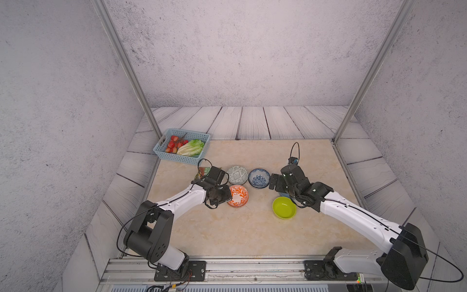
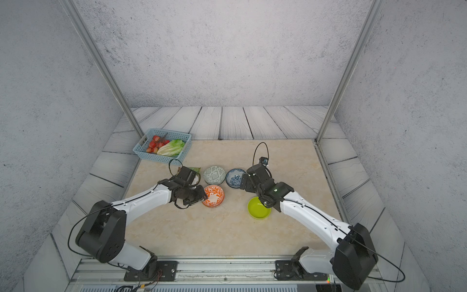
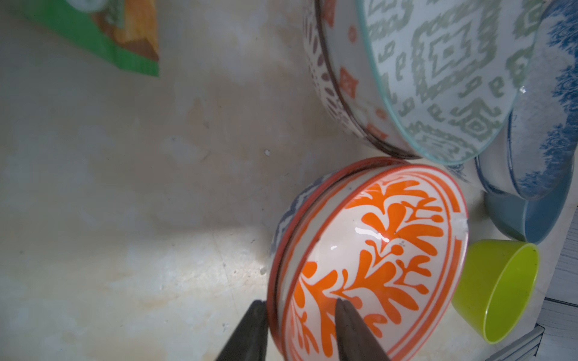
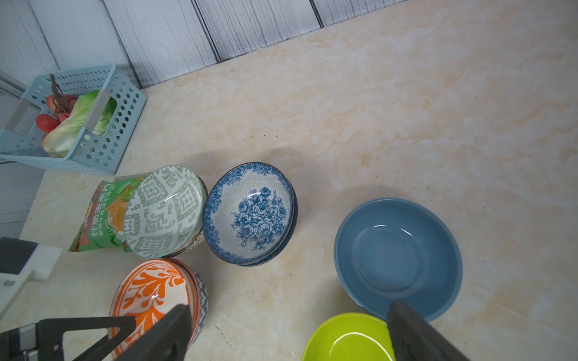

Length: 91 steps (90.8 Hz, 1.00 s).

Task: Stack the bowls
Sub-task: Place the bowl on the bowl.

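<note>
Nesting the bowls into piles is the step in hand. Your left hand (image 3: 299,301) sits astride the rim of the orange leaf-patterned bowl (image 3: 375,259). One finger is inside and one outside, with the jaws parted and a gap showing at the inner wall, so it clamps nothing. That bowl is already seated in a grey-zigzag bowl (image 3: 286,218) on the counter (image 4: 406,109). I judge this placement done, so lift the hand straight up so neither finger drags the rim.

Two more pairs stand just behind. The grey-green geometric bowl (image 3: 444,62) is nested, slightly tilted, in a dark-rimmed bowl (image 3: 341,81). Two blue floral bowls (image 4: 250,212) are nested beside it. The three piles nearly touch.

Your right hand (image 4: 289,308) hangs wide open and empty over the two singles: the plain blue bowl (image 4: 397,256) and the lime-green bowl (image 4: 347,340), which sit close together. The likely next move is to pinch one rim and set that bowl into the other. The lime-green one looks smaller, so it should go inside the blue.

Mind the crowding, since a finger outside any rim has little room beside its neighbour. A green snack bag (image 4: 103,215) lies against the grey-green pile. The light-blue basket (image 4: 103,150) of strawberries and lettuce stands well clear at the far corner. In the top views your right arm hides most of the blue bowl.
</note>
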### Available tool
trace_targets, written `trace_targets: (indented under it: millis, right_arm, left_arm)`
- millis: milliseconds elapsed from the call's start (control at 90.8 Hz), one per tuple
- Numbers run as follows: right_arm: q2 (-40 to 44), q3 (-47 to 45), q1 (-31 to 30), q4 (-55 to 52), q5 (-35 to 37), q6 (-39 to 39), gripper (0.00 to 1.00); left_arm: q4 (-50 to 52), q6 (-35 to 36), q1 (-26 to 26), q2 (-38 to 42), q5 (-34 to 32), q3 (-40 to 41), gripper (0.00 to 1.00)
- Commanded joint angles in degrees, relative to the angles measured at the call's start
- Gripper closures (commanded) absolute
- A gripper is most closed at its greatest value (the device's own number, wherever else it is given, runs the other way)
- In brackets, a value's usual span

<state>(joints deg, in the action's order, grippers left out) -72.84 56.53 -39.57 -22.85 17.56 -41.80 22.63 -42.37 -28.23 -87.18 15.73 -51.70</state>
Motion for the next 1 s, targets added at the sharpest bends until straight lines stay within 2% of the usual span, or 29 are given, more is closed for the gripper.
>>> trace_targets:
  millis: [0,209,440,605,650,705,727,991]
  right_arm:
    - [-0.37,-0.27,-0.14,0.0,-0.16,0.32,0.01]
    - [-0.25,-0.62,-0.11,-0.44,0.63,-0.35,0.01]
    - [1.02,-1.72,-0.02,-1.41,3.2,-1.64,0.01]
    - [1.98,-0.11,0.62,-10.85,3.27,-3.69,0.01]
    - [2.6,0.33,1.04,-14.02,3.39,-4.27,0.01]
    - [3.71,-0.05,1.73,-17.96,3.21,-5.1,0.01]
    - [4.4,-0.36,2.1,-19.32,2.88,-5.39,0.01]
    - [13.96,-10.7,5.91,-24.04,-8.07,-11.34,0.01]
  left_arm:
    - [-1.36,0.97,0.28,-0.29,0.98,0.4,0.6]
    - [0.71,0.67,0.36,1.89,-0.82,0.82,0.57]
    - [2.13,-0.44,0.45,10.46,-3.99,4.46,0.34]
    - [2.71,-1.06,0.54,16.86,-5.12,6.58,0.25]
    - [2.48,-1.4,0.61,18.26,-5.43,7.12,0.19]
    - [2.48,-1.82,0.63,20.04,-5.87,7.77,0.03]
    - [2.5,-2.01,0.63,20.62,-6.14,7.98,0.0]
    - [0.87,-5.3,1.54,28.49,-8.84,12.38,0.0]
